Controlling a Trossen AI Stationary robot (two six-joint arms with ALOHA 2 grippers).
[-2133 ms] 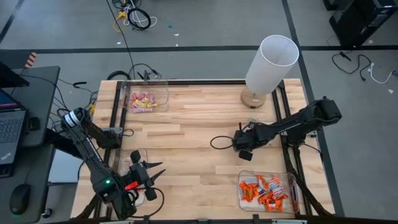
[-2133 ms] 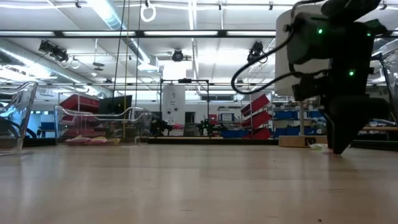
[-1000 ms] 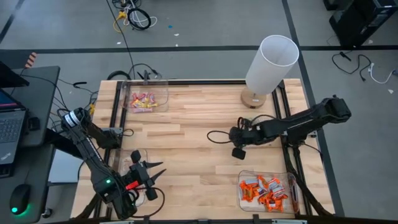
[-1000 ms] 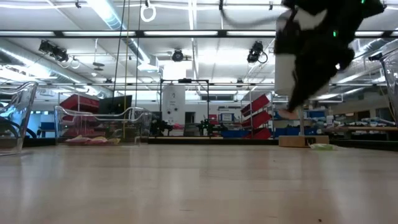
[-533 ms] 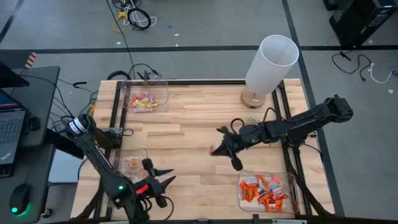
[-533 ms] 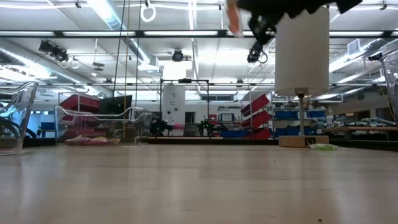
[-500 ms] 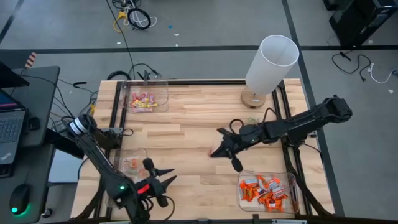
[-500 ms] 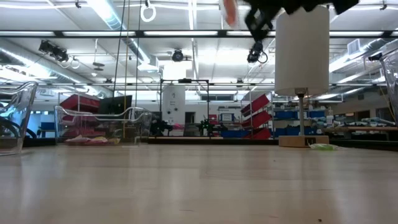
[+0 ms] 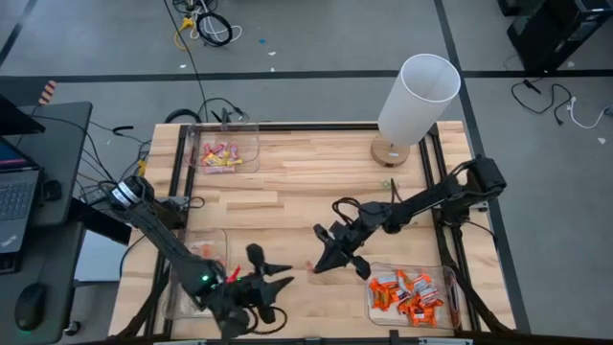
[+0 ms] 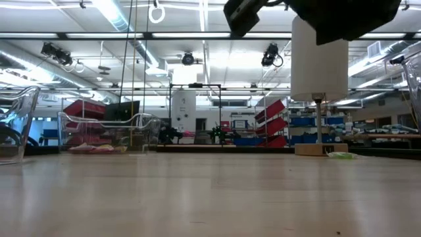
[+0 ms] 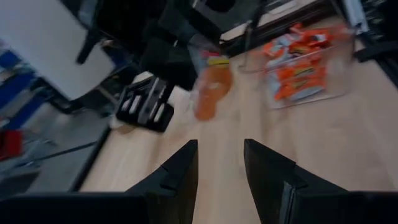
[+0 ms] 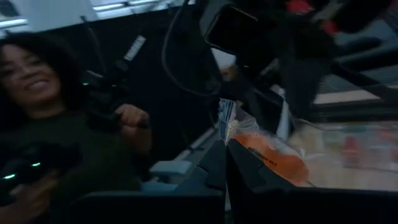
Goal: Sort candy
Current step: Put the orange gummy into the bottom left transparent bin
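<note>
**Over the near edge of the table: an orange sweet pinched in the right gripper**

On the pale butcher-block wooden table [image 9: 287, 206], a tall white cylindrical lamp shade on a round wooden base [image 9: 415, 96] is seen at the far right. Three clear plastic rectangular bins are set out: one at the far left with pink and yellow wrapped sweets [image 9: 218, 153], one at the near right filled with bright orange wrapped sweets [image 9: 407, 293], and one at the near left [image 9: 194, 251] beside the left arm. The right gripper [image 9: 316, 269] is held above the near middle of the table, its fingers pressed together on a single orange wrapped sweet [image 12: 270, 155]. The left gripper [image 9: 280, 284] is pointed towards it from just beside, its fingers [image 11: 177, 171] spread and holding nothing. A person [image 12: 56, 124] is visible beyond the table.
</note>
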